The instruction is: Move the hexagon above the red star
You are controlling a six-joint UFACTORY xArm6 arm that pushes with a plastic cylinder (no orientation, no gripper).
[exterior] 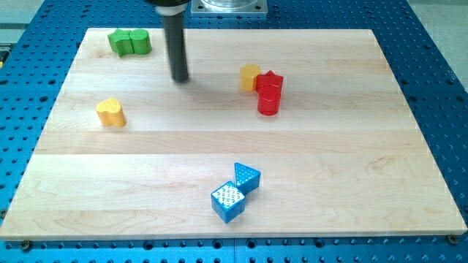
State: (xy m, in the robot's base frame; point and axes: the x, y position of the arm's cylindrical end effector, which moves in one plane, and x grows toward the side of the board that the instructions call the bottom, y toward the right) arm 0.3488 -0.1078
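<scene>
**Yellow hexagon beside the red star**

The yellow hexagon (249, 76) lies flat on the wooden board, in the upper middle of the frame, a little right of centre. It is a short, six-sided block with a plain yellow top. Its right side touches the red star (270, 82), which sits just to the view's right and slightly lower. The star is a low red block with pointed arms, lying flat, its top face up.

A pale wooden surface (351, 146) of lengthwise planks lies on a blue perforated metal bench (439, 66), which shows past every edge. A grey metal mount (227, 6) sits beyond the top edge.
</scene>
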